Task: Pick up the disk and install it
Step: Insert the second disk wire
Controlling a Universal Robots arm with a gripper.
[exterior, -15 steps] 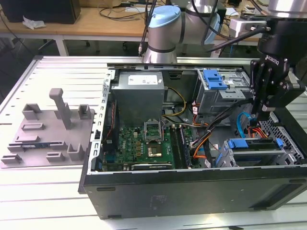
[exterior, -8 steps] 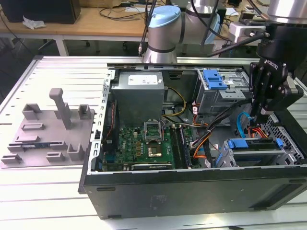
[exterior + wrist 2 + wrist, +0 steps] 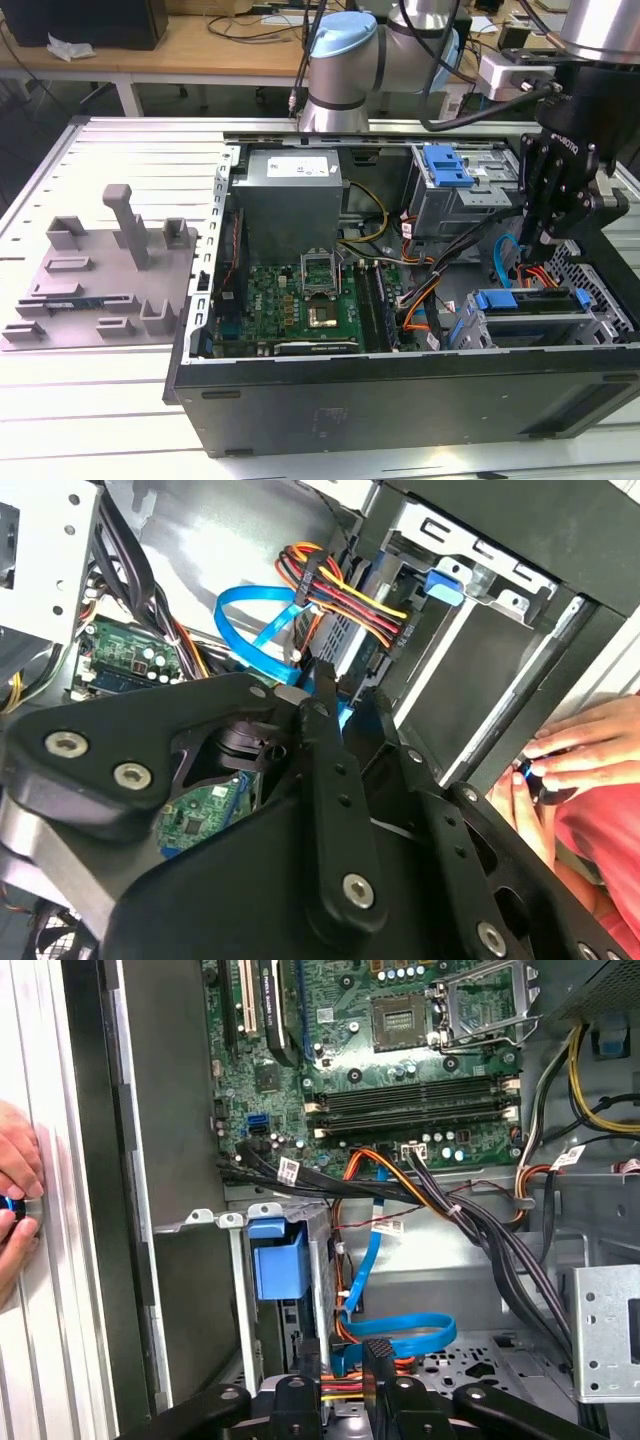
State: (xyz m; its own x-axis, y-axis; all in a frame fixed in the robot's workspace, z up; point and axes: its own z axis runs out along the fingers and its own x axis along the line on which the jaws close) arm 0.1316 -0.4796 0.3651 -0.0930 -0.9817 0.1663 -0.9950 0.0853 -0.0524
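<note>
Gripper (image 3: 547, 240) hangs inside the open PC case (image 3: 400, 385), over the drive cage area at the exterior view's right. Fingers (image 3: 330, 770) are drawn together with only a narrow gap; nothing visibly held between them. In the second wrist view the tips sit just beside a blue flat cable (image 3: 255, 620) and a red/yellow/black wire bundle (image 3: 345, 595).

Disk (image 3: 528, 312) sits in the lower cage near the case's front corner, blue bracket on top, silver body below it. In the first wrist view its blue bracket tab (image 3: 278, 1260) shows at the cage mouth, gripper (image 3: 345, 1380) near it but apart. Can't tell if it's fully seated.

Second blue latch (image 3: 445, 165) lies on the upper cage, further back. Motherboard (image 3: 300, 300) and grey power supply (image 3: 290, 195) occupy the case's other half.

A person's hand (image 3: 580, 755) rests on the table edge outside the case wall, fingertips pinching something small and blue. Grey fixture plate (image 3: 95, 280) lies on the table, well apart from the case.
</note>
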